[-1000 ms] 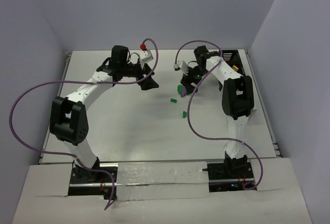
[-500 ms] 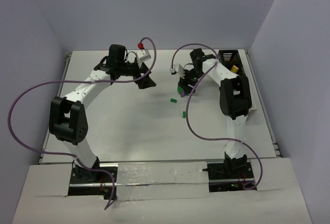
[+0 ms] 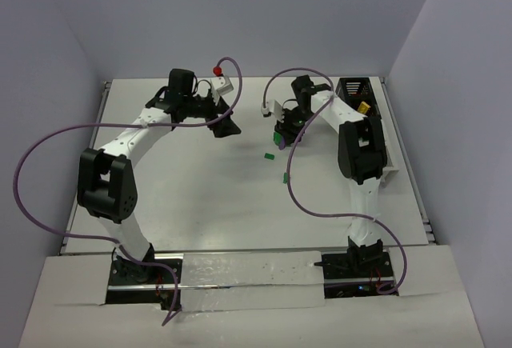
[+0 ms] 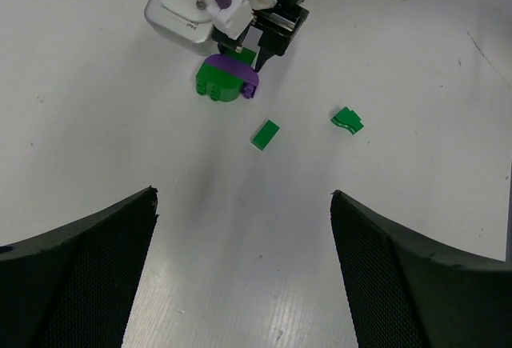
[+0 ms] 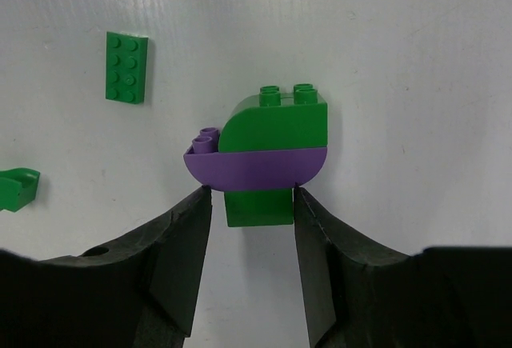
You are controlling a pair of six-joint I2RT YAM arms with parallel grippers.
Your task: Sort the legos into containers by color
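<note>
walls: pale lilac | table: white, evenly lit

Left arm, right arm: white link shells, chunky black joint housings, black bases. Purple cables trailing off both. Red cap at left wrist's cable end. Left hand: broad black fingers, fine mesh texture. Right hand: matte black fingers, fine mesh texture, angular tips. White camera box on right wrist, rounded corners, two screws, tiny printed label.
</note>
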